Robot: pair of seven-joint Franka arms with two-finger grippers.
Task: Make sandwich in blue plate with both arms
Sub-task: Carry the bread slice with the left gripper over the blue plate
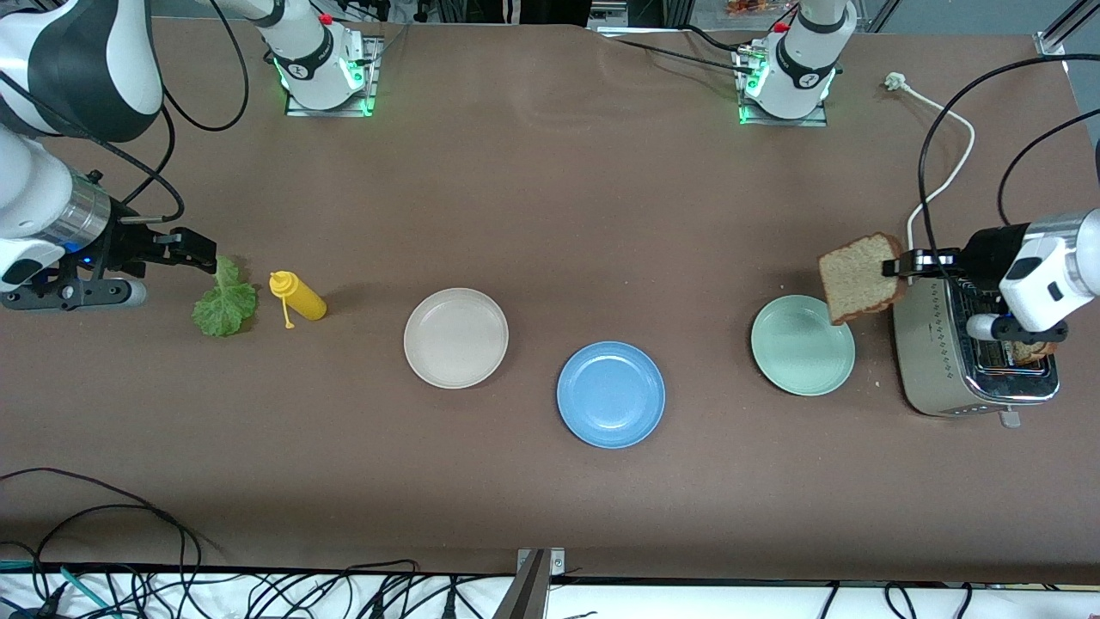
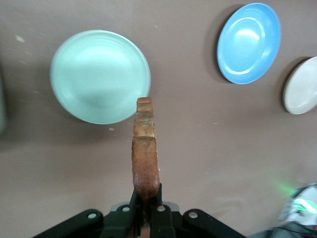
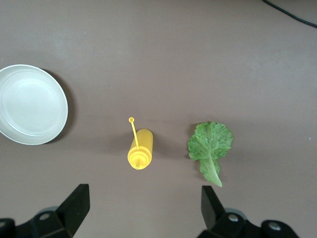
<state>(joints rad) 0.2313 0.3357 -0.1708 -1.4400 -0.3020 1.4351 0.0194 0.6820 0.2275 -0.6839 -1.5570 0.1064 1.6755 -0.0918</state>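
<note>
Right now the left claw [image 1: 894, 266] is clamped on a bread slice [image 1: 858, 278], holding it in the air on edge over the worktop [image 1: 550, 198], between the toaster [image 1: 937, 361] and the green plate [image 1: 803, 345]. Another slice [image 1: 1031, 351] sits in the toaster slot. Over the right arm's end, the right claw [image 1: 199, 255] hangs with fingers spread apart above the lettuce leaf [image 1: 225, 303], with the yellow bottle [image 1: 297, 296] just beside. Nothing lies on the blue plate [image 1: 611, 395], next to the beige plate [image 1: 456, 338].
</note>
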